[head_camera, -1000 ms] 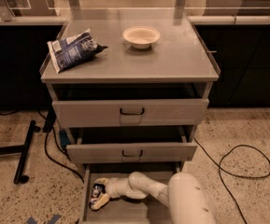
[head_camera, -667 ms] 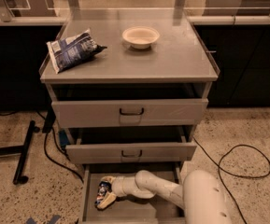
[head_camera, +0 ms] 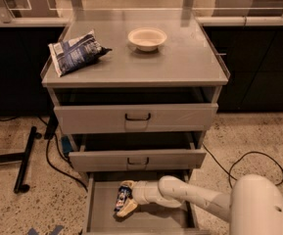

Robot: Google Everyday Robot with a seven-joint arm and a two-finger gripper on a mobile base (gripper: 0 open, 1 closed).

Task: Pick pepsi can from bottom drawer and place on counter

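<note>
We see the gripper (head_camera: 124, 198) low inside the open bottom drawer (head_camera: 102, 210), left of the drawer's middle. Its pale fingers (head_camera: 127, 210) are closed around the pepsi can (head_camera: 123, 196), one above it and one below it, so the can is in its hold. The can is dark blue and tilted, with its top leaning away from us. We cannot tell whether it is still touching the drawer floor.

A second ago the gripper and the can were closer to the drawer's left wall. Both have since shifted together to the right, toward the middle of the drawer. The white arm (head_camera: 190, 196) reaches in from the right. The arm's rounded elbow (head_camera: 261, 207) has also moved right, and it now fills the lower right corner instead of sitting below the drawer front.

The rest looks unchanged to us. The counter (head_camera: 180, 58) holds a crinkled blue-and-white chip bag (head_camera: 75, 51) near its left edge and a shallow bowl (head_camera: 147, 37) toward the back. The two are well apart. The middle drawer (head_camera: 138, 158) and the top drawer (head_camera: 136, 117) are each pulled out a little. A dark cable (head_camera: 258, 155) loops on the speckled floor to the right of the cabinet.
</note>
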